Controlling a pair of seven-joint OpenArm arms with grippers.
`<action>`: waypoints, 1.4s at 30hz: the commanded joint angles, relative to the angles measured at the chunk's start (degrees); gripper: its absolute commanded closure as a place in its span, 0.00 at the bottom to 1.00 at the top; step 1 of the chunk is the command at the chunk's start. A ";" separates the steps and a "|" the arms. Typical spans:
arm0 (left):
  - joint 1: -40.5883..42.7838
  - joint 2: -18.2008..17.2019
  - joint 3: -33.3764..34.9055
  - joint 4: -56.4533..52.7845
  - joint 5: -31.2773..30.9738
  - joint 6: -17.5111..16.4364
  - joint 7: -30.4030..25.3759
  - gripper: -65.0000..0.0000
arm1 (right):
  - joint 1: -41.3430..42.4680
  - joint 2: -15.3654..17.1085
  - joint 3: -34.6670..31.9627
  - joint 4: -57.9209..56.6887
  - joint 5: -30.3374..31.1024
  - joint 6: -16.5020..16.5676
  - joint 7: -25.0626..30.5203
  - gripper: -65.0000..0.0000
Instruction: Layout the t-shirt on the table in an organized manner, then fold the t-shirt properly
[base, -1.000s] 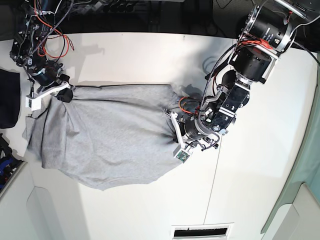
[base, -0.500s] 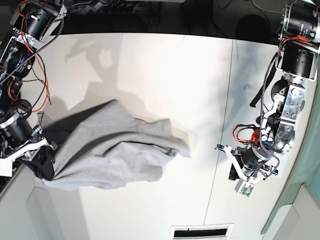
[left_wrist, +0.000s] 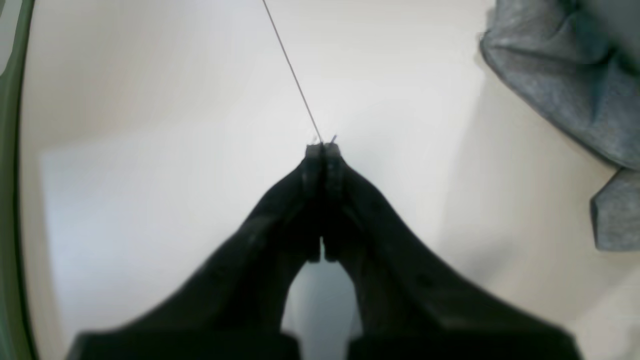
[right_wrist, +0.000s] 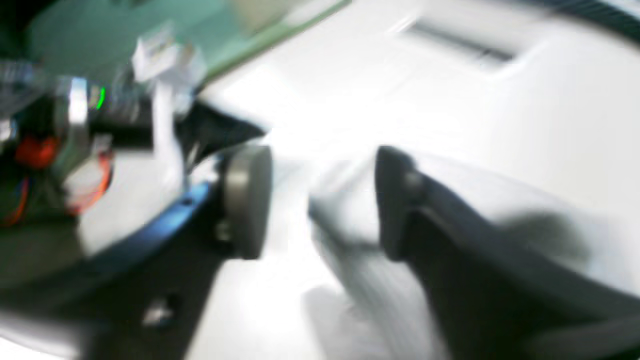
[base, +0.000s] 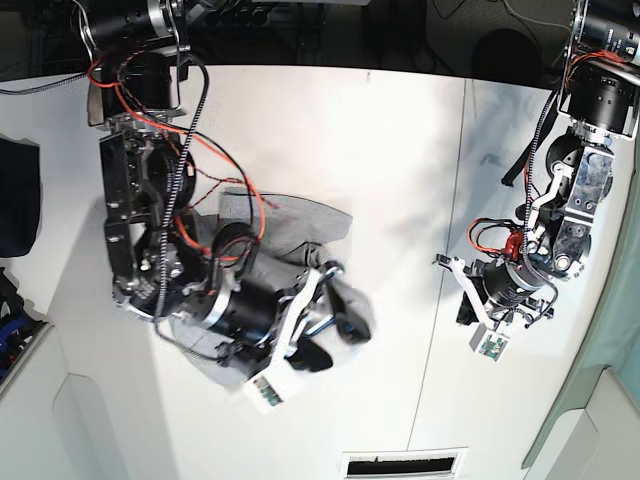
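The t-shirt (base: 300, 245) lies bunched on the table (base: 400, 130) beneath the right gripper (base: 335, 320), jaws apart and empty, while the left gripper (base: 462, 322) sits pressed together well apart; soft, light cloth, best pinched at a hem or shoulder edge

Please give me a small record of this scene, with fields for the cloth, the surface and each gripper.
cloth: light heather-grey cotton t-shirt, bunched in a heap, partly under the right arm
surface: large white smooth table with a thin dark seam
left gripper: shut, empty, apart from the t-shirt
right gripper: jaws apart, over the t-shirt; hold unclear
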 joint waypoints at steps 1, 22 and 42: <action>-1.01 -0.61 -0.42 0.96 -0.17 0.15 -1.20 1.00 | 1.27 0.31 -0.63 -0.68 -0.52 -0.13 1.53 0.44; 6.16 10.73 -0.37 0.94 -11.02 -17.77 2.99 0.81 | -8.85 6.12 25.55 -5.51 -5.09 -1.33 8.90 0.44; 7.17 18.43 -0.37 -10.82 -0.04 -9.35 -5.66 0.62 | -8.66 7.58 14.16 -22.08 -5.11 1.42 16.96 0.61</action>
